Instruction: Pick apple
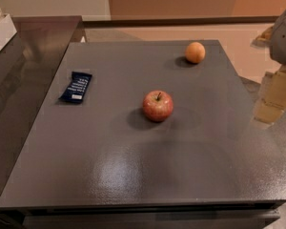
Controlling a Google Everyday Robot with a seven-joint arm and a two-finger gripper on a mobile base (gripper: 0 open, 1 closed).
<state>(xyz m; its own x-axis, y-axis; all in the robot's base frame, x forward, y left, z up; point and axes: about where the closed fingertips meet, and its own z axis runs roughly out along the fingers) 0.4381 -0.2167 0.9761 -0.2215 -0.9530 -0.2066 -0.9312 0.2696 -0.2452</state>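
Red, yellow-streaked round apple (158, 105) sits mid-frame on the dark grey tabletop (133, 175), ungrasped. Pale yellowish hand (272, 97) hangs at the right edge, well apart; open or closed, I cannot tell. Approach stage, seemingly: next, reach left over the apple.

We see the claw (272, 95) only partly, beside the counter (133, 175), cut off by the right edge; print on the blue wrapper (76, 87) is unreadably small; the white object (0, 32) upper left is cropped
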